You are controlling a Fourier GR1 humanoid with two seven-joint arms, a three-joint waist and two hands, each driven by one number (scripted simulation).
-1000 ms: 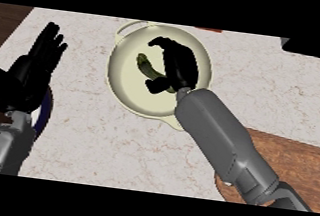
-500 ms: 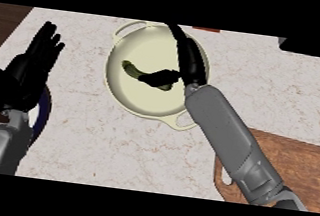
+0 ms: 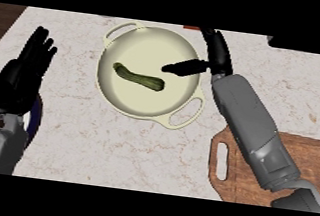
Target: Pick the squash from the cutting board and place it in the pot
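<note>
A green squash (image 3: 140,77) lies on the floor of the cream pot (image 3: 163,118), which has two side handles and stands at the counter's middle. My right hand (image 3: 216,54) is open over the pot's right rim, fingers straight and pointing away, thumb sticking out left over the pot; it holds nothing. The wooden cutting board (image 3: 311,169) lies at the lower right under my right forearm, with nothing showing on it. My left hand (image 3: 25,66) rests open at the left, fingers up.
A dark object (image 3: 308,45) sits at the counter's far right edge. The pale stone counter (image 3: 113,149) ends at dark wood on the left and right.
My right hand has opened and lifted out of the pot toward its right rim, leaving the squash lying inside. The left hand has not moved.
</note>
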